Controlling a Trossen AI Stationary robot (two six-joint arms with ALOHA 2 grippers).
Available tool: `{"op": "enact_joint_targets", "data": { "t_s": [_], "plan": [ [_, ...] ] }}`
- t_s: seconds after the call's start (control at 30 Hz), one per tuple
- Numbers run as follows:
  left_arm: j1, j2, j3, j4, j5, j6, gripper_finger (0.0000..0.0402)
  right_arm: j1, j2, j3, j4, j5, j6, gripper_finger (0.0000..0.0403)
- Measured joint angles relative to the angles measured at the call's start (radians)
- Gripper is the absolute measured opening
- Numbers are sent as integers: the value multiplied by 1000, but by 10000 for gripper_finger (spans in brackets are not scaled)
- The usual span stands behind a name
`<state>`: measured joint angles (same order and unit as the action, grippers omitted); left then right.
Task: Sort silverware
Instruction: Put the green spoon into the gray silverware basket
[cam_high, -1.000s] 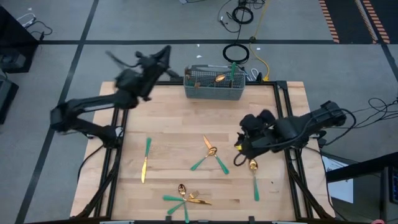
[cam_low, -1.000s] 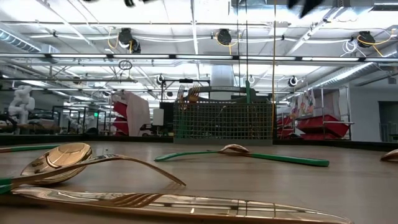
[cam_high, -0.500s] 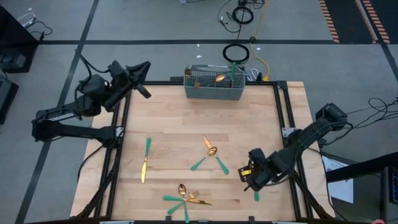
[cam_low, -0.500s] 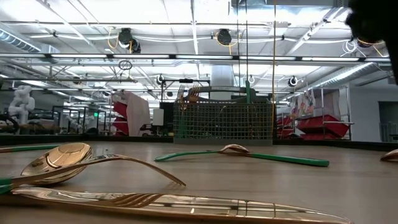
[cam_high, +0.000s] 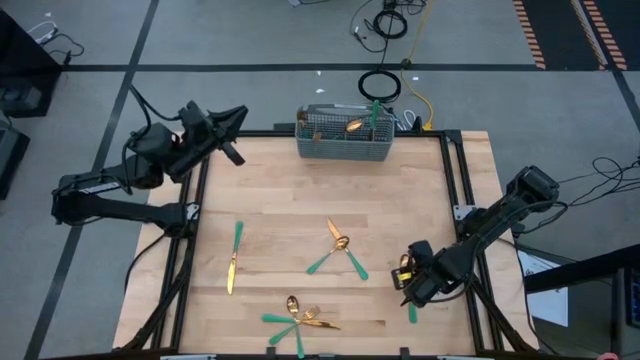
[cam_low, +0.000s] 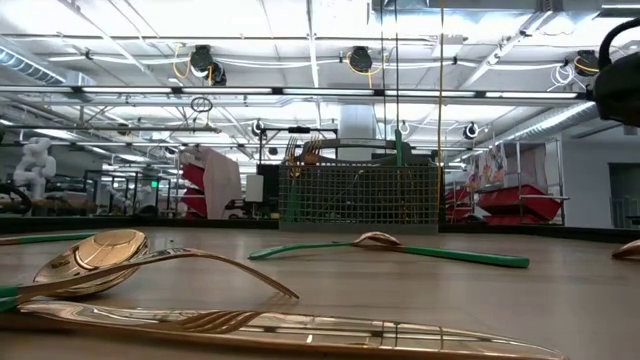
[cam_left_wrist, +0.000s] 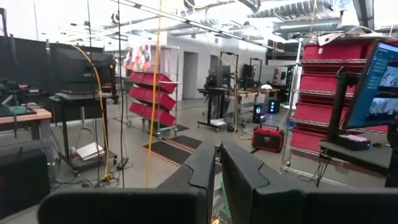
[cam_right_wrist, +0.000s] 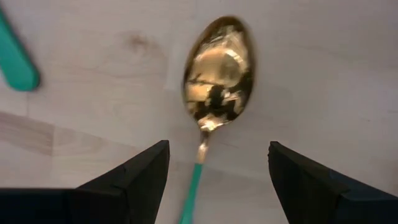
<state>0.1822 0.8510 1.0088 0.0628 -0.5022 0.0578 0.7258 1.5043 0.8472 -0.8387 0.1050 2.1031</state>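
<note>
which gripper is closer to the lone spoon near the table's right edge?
Right. The right gripper hangs directly over the spoon, jaws open astride its neck. The left gripper sits far off, beyond the table's far-left corner.

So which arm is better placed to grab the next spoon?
The right. Its hand is open directly over a spoon near the table's right edge, while the left hand sits shut off the table's far-left corner.

Seven loose pieces of silverware, at least three more in one caddy, two hands.

Counted from above on the counter (cam_high: 280, 190): one spoon (cam_high: 405, 266) right between the right hand's (cam_high: 408, 282) fingers; two crossed pieces (cam_high: 340, 245) near that hand; three in a cluster (cam_high: 298, 318) farther from it; one knife (cam_high: 232, 268) farthest off, on the left hand's (cam_high: 232, 138) side. At least three standing in the single mesh caddy (cam_high: 345, 148).
</note>
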Motion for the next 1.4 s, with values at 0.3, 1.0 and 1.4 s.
{"op": "enact_joint_targets", "data": {
  "t_s": [0.3,1.0,1.4],
  "plan": [
    [0,0,0,-1,0,1,34,-17,70,-31,112,-4,-8,249],
    [-2,0,0,-62,0,-9,34,-222,116,84,102,322,-335,1],
    [-2,0,0,-158,0,-79,34,-570,105,302,192,1095,-1166,0]
  ]
}}
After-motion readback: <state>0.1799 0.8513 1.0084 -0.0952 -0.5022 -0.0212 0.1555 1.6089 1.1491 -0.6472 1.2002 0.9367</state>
